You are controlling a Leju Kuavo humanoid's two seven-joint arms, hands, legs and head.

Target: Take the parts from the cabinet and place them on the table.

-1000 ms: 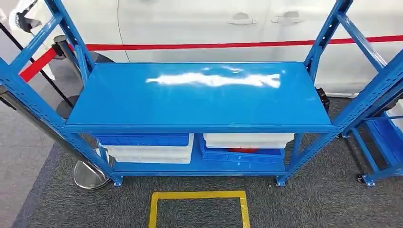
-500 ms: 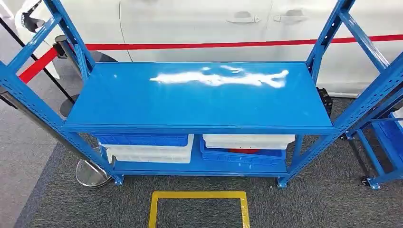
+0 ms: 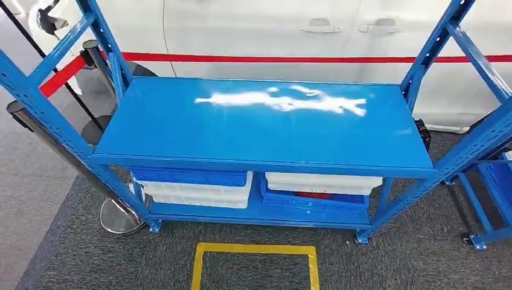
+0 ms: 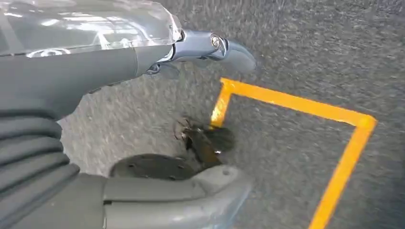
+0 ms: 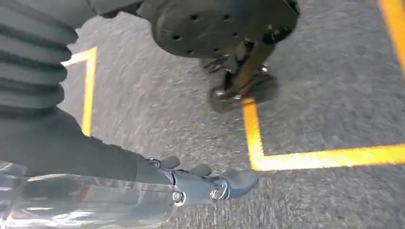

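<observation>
Head view: the parts sit in a blue bin (image 3: 314, 199) at five o'clock on the cabinet (image 3: 259, 127)'s low shelf, a red piece peeking out; they look rigid and light, best taken by the edges. Left hand (image 4: 157, 57) and right hand (image 5: 191, 183) hang over carpet, fingers apart, holding nothing.

I can read no text, label, brand or number anywhere in my views. The glossy blue metal shelf rack (image 3: 265, 124) carries no lettering that I can see, and the white and blue plastic crates (image 3: 192, 186) on its lower shelf show plain sides. The only marking I can see is the yellow tape rectangle (image 3: 255, 249) on the grey carpet floor (image 3: 392, 266), and it is a bare outline without writing.
</observation>
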